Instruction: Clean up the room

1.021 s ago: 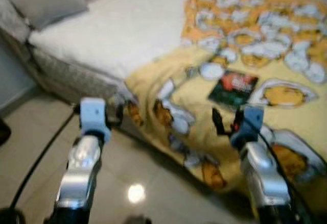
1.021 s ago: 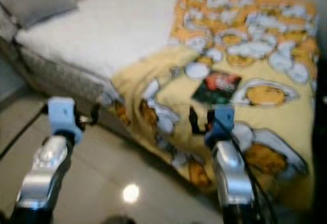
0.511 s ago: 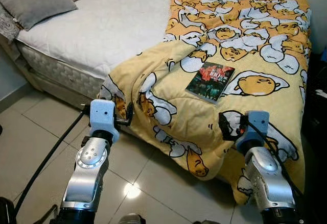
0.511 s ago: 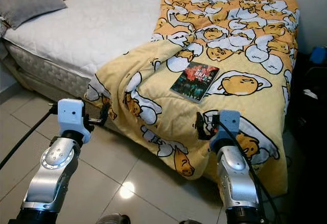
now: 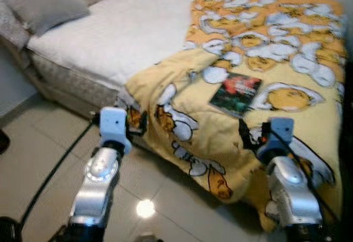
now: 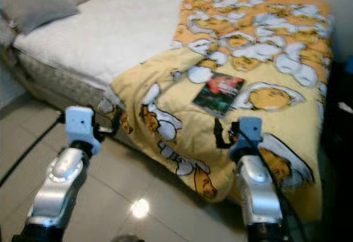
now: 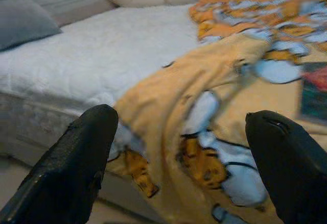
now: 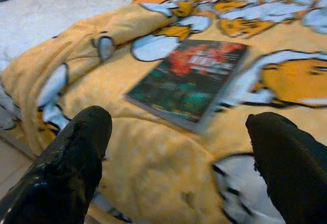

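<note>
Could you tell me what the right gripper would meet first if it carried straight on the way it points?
Most likely the book, lying flat on the yellow blanket; the open right gripper points at it, though the blanket's near fold might touch first.

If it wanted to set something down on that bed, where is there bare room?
The white mattress is bare between the grey pillow and the yellow blanket. The blanket side is more crowded: rumpled folds at its edge, and a book lying on it.
</note>
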Robot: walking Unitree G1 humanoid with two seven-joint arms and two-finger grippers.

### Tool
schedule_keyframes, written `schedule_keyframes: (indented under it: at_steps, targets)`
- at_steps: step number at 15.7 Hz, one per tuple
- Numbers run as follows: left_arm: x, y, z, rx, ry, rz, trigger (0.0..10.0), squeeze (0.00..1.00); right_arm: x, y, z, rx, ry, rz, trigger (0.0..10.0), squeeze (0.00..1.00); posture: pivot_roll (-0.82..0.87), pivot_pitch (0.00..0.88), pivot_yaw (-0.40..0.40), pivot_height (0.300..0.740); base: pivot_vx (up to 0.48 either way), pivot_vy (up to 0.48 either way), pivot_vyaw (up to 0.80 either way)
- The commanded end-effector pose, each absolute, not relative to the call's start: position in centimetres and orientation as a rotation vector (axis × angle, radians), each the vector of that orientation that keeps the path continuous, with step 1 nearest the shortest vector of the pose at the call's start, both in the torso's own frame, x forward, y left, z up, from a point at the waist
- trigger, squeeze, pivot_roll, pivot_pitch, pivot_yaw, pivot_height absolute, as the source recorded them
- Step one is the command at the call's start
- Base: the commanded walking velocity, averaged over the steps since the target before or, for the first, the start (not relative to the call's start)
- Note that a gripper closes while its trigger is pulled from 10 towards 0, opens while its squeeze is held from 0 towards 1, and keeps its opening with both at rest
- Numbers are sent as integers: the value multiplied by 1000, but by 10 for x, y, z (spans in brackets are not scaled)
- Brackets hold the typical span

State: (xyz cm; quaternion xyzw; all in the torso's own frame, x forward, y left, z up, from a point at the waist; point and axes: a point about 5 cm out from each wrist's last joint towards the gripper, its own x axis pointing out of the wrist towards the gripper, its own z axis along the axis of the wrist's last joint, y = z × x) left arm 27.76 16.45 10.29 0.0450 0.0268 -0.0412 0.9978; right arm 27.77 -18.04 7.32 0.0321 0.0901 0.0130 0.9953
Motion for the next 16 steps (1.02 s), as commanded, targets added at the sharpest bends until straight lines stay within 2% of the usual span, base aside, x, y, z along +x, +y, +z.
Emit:
schedule_keyframes:
  at_steps: [1,16]
  targets:
    - [278,164,103,88,49,-87,10000,827,280,-180,75,63,180,24,10000,0,38,39,53,740,401,0,0]
    - [280,162,101,80,51,-90,10000,827,285,-178,76,79,176,66,10000,0,27,4,43,740,418,0,0]
